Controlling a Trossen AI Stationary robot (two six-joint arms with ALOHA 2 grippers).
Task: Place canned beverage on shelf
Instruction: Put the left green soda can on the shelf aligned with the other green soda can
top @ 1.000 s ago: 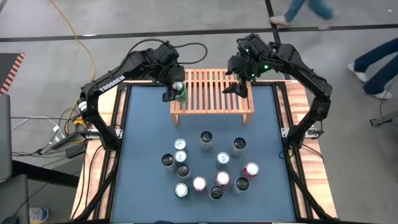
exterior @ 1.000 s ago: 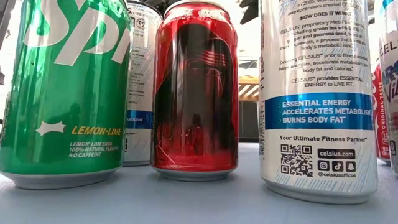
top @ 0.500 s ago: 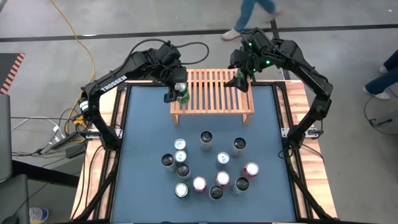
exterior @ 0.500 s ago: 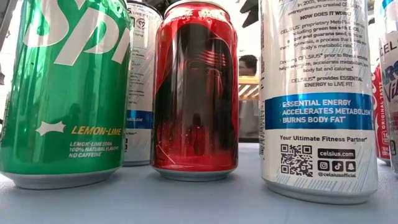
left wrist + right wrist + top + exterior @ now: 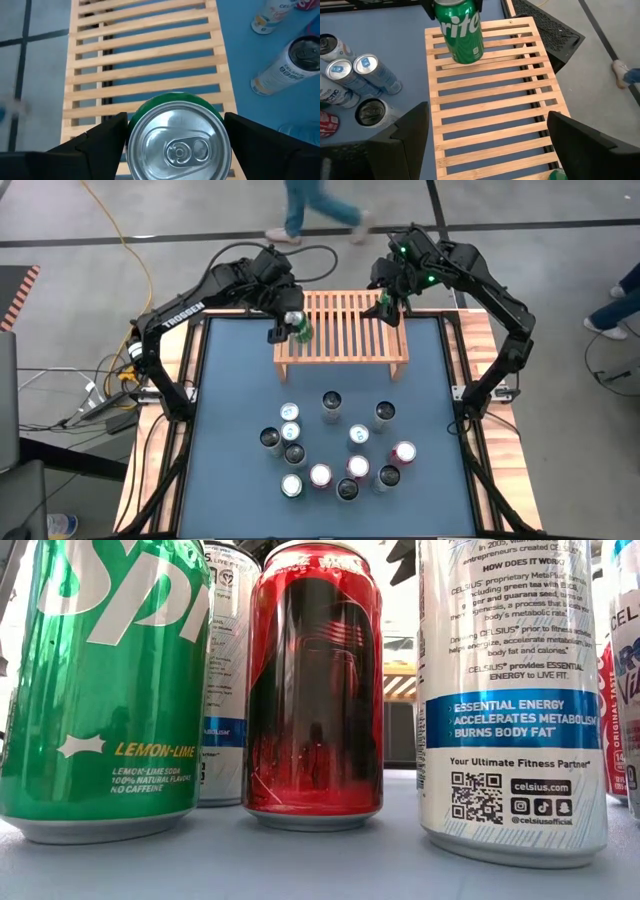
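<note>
A green soda can is at the left end of the light-wood slatted shelf, which sits at the table's far side. My left gripper is around the can; the left wrist view looks down on its silver top, between the two dark fingers. My right gripper hangs open over the shelf's far right corner with nothing between its fingers. Its wrist view shows the bare slats and the green can at the other end. My left gripper has the green can's upper side walls between its two fingers, one finger on each side. The fingers slant down from the table's far left. The can is tilted, its top leaning left.
Several upright cans stand grouped on the blue mat between the shelf and the near edge. The low view is filled by a green can, a red one and a white one. A person walks on the floor beyond the table.
My left gripper has tipped a little while staying in place, and the green can's top now shows slightly farther toward the table's right edge. The can stays at the shelf's left end.
</note>
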